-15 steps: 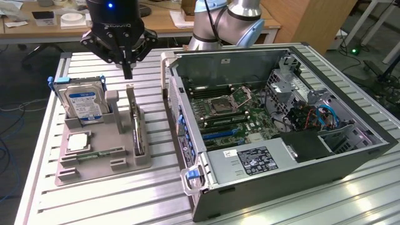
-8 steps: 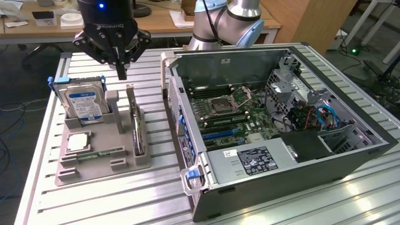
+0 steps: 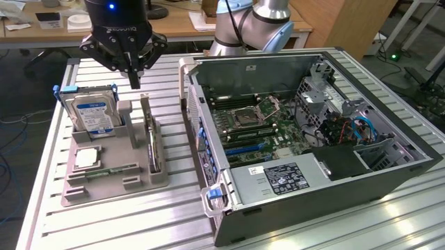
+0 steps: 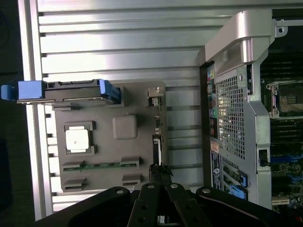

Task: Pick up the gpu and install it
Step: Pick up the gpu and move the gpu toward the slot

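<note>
- Presently, end effector (image 3: 134, 83): we log it closed, gripping nothing, hovering above one end of the gpu (image 3: 149, 133), apart from it.
- The gpu: stands on edge in a slot of the grey holder (image 3: 104, 190), just beside the hard drive (image 3: 94, 115), near the desk (image 3: 139, 224) edge at the exterior view's left.
- Computer case (image 3: 389, 172): open, along the desk's opposite edge; gpu not yet installed.
- Risk, our judgement: descending with fingers shut would strike the card's top edge rather than straddle it, tipping or jamming it.
- Risk: a drifting approach could snag the hard drive.
</note>
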Tool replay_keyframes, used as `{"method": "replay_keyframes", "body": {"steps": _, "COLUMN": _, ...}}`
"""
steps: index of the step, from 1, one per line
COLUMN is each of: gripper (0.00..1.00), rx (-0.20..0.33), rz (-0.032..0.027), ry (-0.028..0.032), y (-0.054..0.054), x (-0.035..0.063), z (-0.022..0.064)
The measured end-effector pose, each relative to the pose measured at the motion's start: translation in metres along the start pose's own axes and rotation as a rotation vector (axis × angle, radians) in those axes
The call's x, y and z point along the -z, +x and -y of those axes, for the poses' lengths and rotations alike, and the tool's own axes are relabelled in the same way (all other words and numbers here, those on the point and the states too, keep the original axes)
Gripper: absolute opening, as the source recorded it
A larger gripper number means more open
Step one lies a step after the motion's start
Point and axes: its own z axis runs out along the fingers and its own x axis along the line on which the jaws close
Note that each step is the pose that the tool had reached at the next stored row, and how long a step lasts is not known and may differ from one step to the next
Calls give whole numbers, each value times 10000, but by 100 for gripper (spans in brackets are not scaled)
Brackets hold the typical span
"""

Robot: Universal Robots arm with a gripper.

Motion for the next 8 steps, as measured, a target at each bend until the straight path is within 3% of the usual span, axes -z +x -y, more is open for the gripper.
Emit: {"method": "replay_keyframes", "body": {"steps": 8, "gripper": 11, "rx": 0, "rz": 0, "ry": 0, "y": 0, "x": 0, "z": 0}}
